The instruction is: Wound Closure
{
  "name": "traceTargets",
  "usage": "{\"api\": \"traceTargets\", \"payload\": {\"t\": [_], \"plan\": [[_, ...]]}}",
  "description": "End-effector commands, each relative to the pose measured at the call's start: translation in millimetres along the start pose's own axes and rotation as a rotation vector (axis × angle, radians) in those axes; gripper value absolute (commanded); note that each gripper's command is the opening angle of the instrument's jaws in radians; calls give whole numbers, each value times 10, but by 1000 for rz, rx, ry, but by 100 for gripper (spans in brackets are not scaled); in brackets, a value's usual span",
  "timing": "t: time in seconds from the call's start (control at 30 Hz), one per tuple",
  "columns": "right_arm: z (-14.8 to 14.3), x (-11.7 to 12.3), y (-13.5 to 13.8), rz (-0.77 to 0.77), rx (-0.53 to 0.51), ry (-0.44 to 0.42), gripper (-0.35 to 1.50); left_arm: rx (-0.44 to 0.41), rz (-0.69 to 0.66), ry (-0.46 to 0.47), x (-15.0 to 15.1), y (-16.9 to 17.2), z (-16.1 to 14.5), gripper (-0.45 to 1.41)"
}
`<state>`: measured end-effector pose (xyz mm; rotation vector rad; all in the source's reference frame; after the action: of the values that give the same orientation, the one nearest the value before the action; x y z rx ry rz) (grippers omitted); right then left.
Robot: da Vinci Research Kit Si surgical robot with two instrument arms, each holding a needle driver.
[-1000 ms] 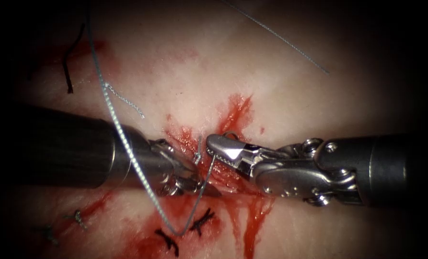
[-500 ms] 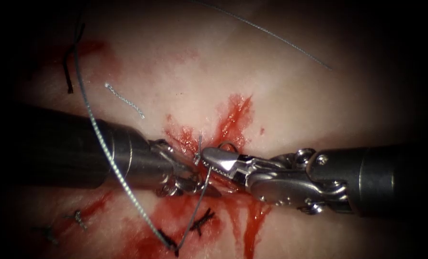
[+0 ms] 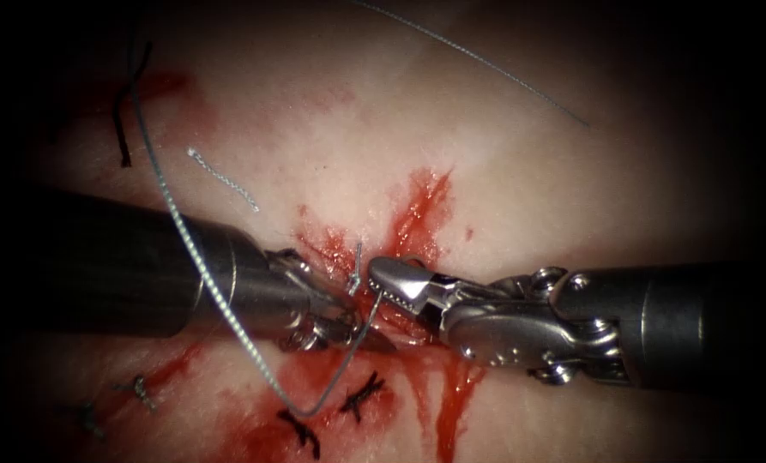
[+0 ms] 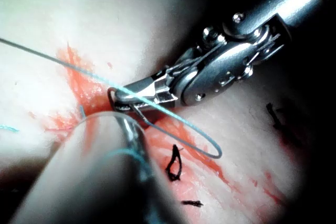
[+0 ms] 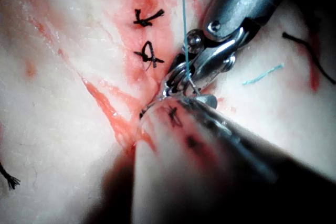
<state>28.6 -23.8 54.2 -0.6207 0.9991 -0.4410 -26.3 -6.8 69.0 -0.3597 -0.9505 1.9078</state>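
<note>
Red fluid [image 3: 451,386] pools nearest us on the tissue [image 3: 571,171], with two dark stitches [image 3: 361,396] sitting in it. Right between those stitches the thread [image 3: 228,313] makes its low bend. From there one leg climbs up and left, straight across the left tool's shaft. The other, shorter leg slants up and right, past the tip of the left tool [image 3: 352,330], and meets the underside of the right tool [image 3: 387,279].

We honestly can't tell what the left tool holds. The right tool's jaws are pressed together, and in the left wrist view a thin dark arc [image 4: 112,95] hooks round their tip. We can't say if that's the needle or a turn of thread.

Just left of that tip, a short knotted thread end [image 3: 356,267] stands nearly upright. Further back there's a pale cut end [image 3: 224,180], and a far strand [image 3: 485,60] runs diagonally.
</note>
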Motion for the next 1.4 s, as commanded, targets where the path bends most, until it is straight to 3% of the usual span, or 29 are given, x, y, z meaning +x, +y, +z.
{"api": "traceTargets", "payload": {"t": [0.03,0.23,0.73,0.87,1.0,1.4], "plan": [[7,-1,0,34,-26,-13,-35,-1,-1,0,1,0,8,-45],[3,-18,2,174,-65,-60,-35,0,-1,0,1,0,8,-45],[-6,-34,38,244,-140,-67,-35,0,-1,0,1,0,8,-45],[-6,-34,37,243,-146,-64,-35,0,-1,0,1,1,8,-45],[-4,-31,28,234,-133,-40,-35,0,-1,0,1,1,8,-45],[3,-5,40,202,-138,18,-35,0,-1,0,0,1,8,-45]]}}
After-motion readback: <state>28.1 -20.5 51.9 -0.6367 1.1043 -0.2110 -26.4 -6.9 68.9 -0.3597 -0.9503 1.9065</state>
